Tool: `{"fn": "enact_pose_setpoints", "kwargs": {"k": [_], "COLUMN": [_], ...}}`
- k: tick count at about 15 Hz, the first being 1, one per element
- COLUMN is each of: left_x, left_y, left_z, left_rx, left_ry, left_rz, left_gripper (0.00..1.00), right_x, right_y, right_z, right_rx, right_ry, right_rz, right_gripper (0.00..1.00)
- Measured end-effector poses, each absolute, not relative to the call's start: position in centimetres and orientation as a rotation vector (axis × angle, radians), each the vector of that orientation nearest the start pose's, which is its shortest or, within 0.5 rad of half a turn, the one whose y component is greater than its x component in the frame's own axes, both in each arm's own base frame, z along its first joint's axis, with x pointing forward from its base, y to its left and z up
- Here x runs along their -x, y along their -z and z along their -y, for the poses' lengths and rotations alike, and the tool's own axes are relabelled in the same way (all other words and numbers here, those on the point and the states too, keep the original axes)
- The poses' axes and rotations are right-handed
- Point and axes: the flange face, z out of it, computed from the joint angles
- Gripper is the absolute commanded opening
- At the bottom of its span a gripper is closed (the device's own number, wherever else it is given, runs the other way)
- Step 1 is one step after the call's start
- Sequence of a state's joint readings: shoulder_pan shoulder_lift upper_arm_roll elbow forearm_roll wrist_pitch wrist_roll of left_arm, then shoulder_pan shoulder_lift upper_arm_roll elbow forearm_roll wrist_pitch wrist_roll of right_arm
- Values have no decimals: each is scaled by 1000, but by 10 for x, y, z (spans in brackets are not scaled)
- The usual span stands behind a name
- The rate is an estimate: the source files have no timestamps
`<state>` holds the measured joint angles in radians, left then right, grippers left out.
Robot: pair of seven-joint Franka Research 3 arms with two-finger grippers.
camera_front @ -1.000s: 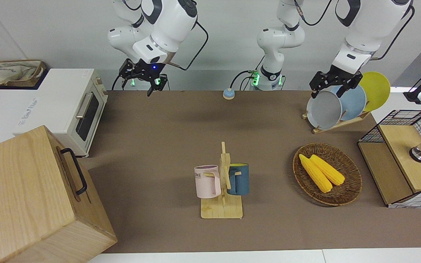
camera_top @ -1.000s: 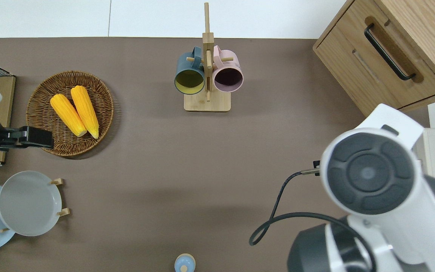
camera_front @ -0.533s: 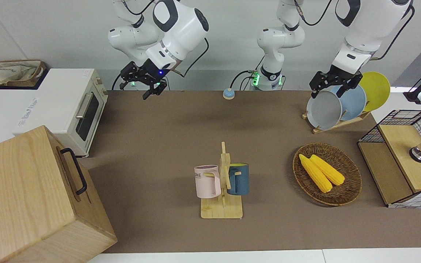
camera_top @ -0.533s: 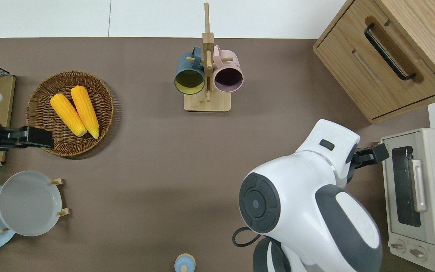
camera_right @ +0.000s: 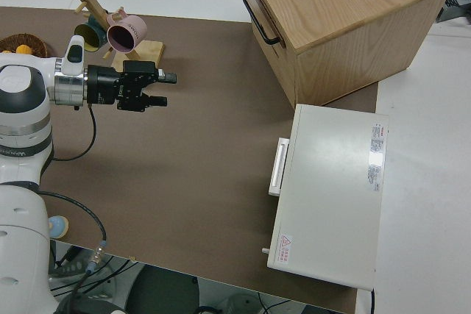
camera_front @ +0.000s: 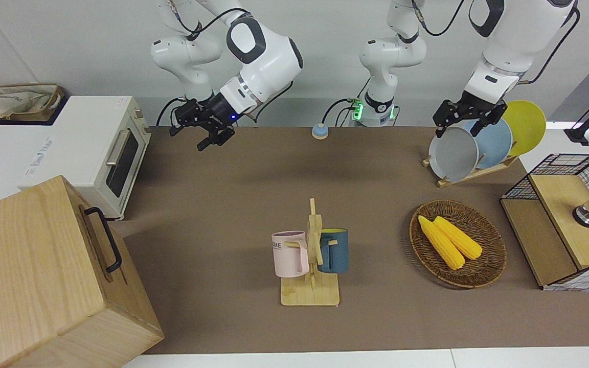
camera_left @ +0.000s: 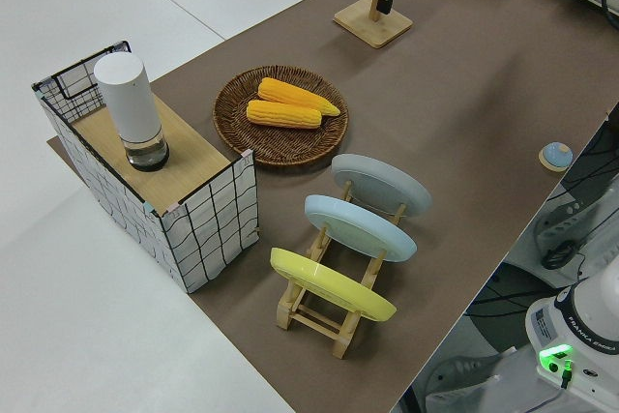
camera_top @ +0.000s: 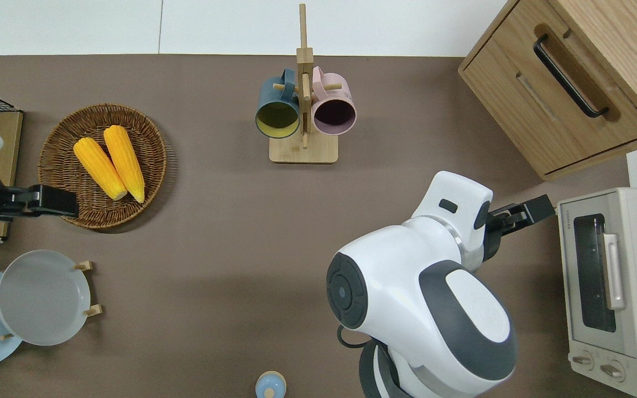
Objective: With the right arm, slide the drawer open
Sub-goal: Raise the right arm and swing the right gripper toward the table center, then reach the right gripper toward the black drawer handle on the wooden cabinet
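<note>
I see the pale-wood cabinet [camera_front: 44, 276] at the right arm's end of the desk [camera_front: 253, 189], its drawer [camera_top: 564, 105] shut. The white toaster oven [camera_top: 614, 287] sits beside it, nearer the robots. My right hand [camera_right: 165, 89] hangs over bare desk, apart from the oven, fingers spread and empty. The left arm is parked.

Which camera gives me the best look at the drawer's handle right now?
The overhead view: the drawer front faces the camera, with its black handle unobstructed. The front view shows the handle steeply from the side; the right side view shows it edge-on at the cabinet's face; the left side view barely shows the cabinet.
</note>
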<state>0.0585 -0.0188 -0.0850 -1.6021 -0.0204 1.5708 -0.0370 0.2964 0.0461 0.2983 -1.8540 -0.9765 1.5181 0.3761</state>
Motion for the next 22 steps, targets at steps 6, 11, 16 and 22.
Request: {"fn": "enact_pose_setpoints", "kwargs": {"k": [6,11,16,22], "left_x": [-548,-548,-548,-548], "left_y": [-620,-620,-620,-620], "left_z": [17,17,17,17], "left_rx": [3160,3160,3160,3160], "left_ry": [-21,-21,-21,-21], "left_rz": [17,17,17,17], "left_gripper": [995,995,998,998], "right_x": [-505,-507,-519,-528], "right_y": [-492,-476,-461,-449], "right_z": [-250,-263,-264,-265], "right_rx": [-1965,-1874,-1761,-1682], "right_ry": [-183,-189,-213,-234], "right_rz": [-465,-506,-526,-550], "right_gripper": [985,983,981,981]}}
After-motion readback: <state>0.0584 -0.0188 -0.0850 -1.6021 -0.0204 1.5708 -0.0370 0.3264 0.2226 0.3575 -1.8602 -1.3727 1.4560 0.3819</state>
